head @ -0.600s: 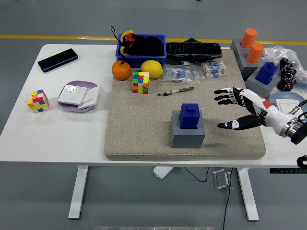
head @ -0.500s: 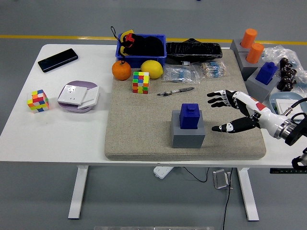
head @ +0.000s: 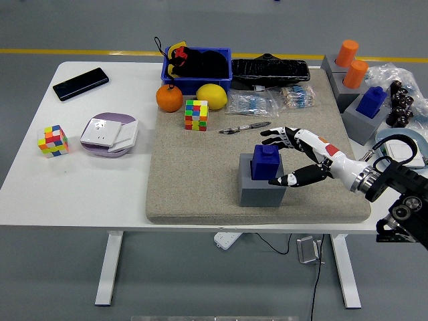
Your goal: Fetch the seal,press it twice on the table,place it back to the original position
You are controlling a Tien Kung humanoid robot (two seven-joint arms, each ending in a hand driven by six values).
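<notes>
Where it sits, blue blocky seal (head: 265,162)

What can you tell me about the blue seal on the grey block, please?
The blue seal is a boxy, plastic-looking stamp with a small raised knob on top. It stands upright on its grey base, mid-mat. The right hand, fingers spread, reaches around it from the right; actual contact cannot be confirmed.

Even, bright overhead light fills my view, sharp from edge to edge, casting only soft short shadows under my fingers (head: 281,137) and glaring faintly off the white desk (head: 80,194).
</notes>
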